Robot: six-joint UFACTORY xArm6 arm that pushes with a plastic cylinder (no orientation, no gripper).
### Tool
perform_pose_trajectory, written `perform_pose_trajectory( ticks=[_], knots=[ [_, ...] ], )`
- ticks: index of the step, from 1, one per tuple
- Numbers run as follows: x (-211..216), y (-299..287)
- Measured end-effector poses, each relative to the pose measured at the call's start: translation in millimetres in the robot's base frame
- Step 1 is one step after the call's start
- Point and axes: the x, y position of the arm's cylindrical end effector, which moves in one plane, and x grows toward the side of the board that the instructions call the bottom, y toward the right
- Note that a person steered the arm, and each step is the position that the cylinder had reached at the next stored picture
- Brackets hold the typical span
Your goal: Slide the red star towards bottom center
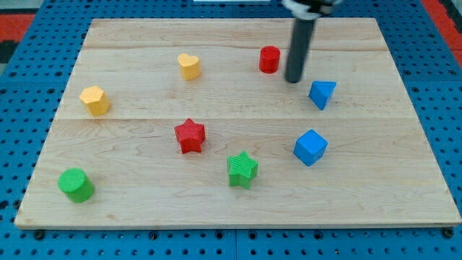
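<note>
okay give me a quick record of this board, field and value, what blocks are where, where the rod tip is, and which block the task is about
surface: wooden board on a blue pegboard
task block: red star, left of centre
my tip: near the view's top, just right of the red cylinder, apart from the red star
yellow blocks: yellow heart at top; yellow hexagon at left
green blocks: green star below and right of the red star; green cylinder at bottom left
blue blocks: blue triangle and blue cube at right
</note>
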Motion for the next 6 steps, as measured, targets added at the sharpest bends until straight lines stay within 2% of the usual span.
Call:
perform_pose_trajectory(
  ticks=[2, 3, 4, 5, 6],
  knots=[
    [91, -206],
    [102, -215],
    [119, -190],
    [60, -169],
    [69, -139]
  ],
)
